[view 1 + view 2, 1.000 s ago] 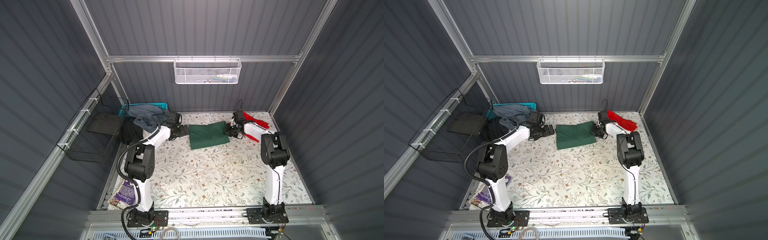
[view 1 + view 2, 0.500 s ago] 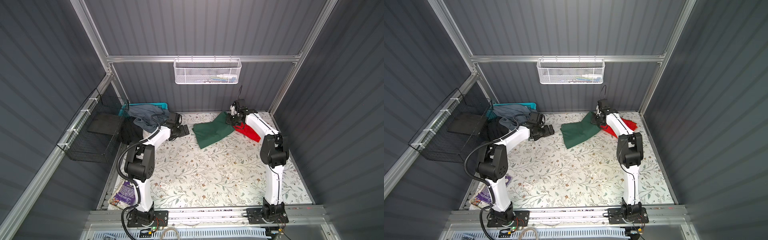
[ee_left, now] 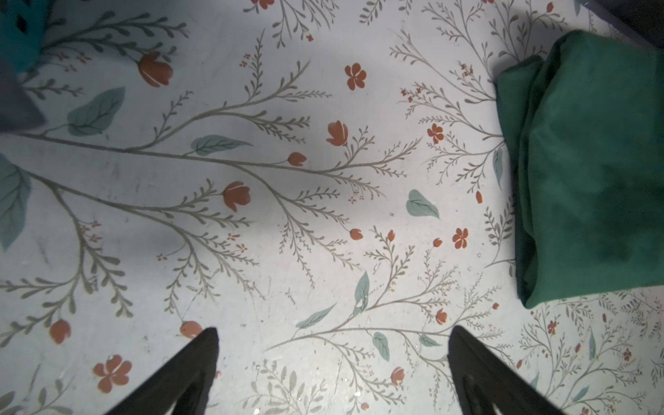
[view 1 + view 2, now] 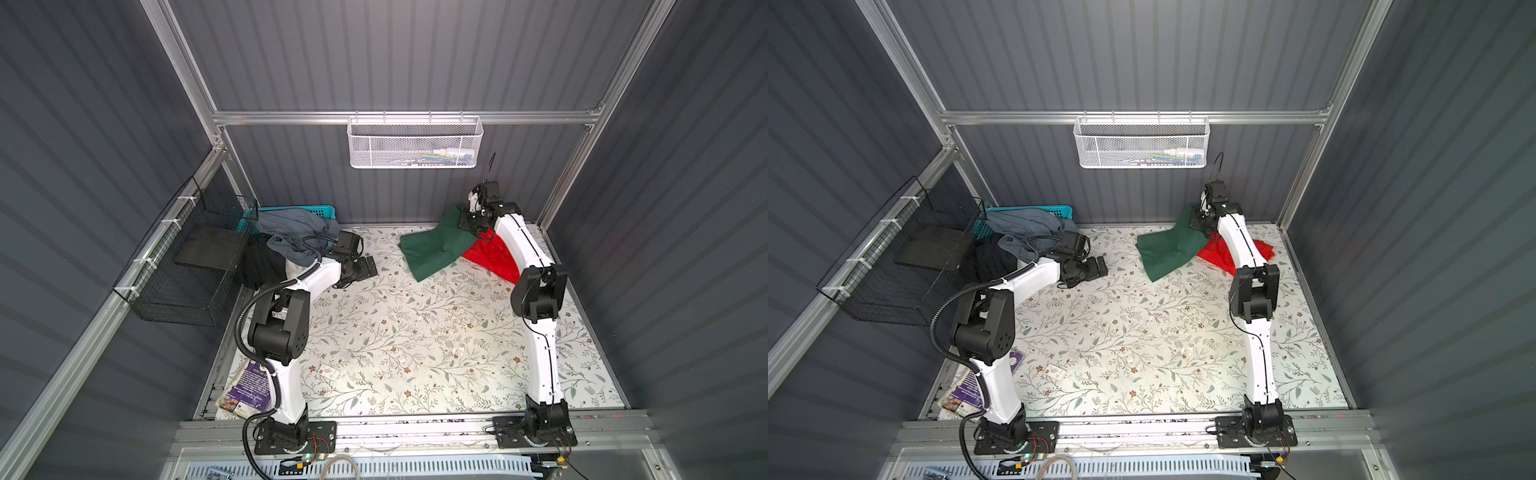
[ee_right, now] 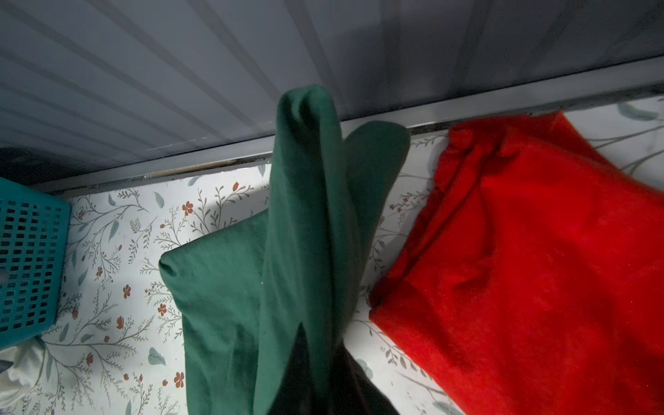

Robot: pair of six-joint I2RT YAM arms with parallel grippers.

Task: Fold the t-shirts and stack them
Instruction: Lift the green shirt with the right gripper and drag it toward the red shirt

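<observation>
The folded dark green t-shirt [image 4: 430,249] [image 4: 1165,249] hangs slanted at the back right. Its right corner is lifted off the table and its left part still rests there. My right gripper [image 4: 468,217] [image 4: 1198,219] [image 5: 319,336] is shut on that raised corner, close to the back wall. The red t-shirt [image 4: 492,259] [image 4: 1262,249] [image 5: 539,251] lies folded beside and partly under the raised green cloth; my right arm hides some of it. My left gripper [image 4: 369,266] [image 4: 1100,266] [image 3: 334,332] hovers open and empty over the table, left of the green t-shirt [image 3: 589,172].
A teal basket [image 4: 291,209] with grey clothes [image 4: 291,232] stands at the back left beside a black wire basket [image 4: 187,270]. A white mesh basket [image 4: 415,143] hangs on the back wall. A booklet [image 4: 245,386] and a small card [image 4: 328,371] lie front left.
My right gripper has risen and moved back and to the right, pulling the green t-shirt's corner up and dragging the shirt toward the red one. The left arm has stayed put.
</observation>
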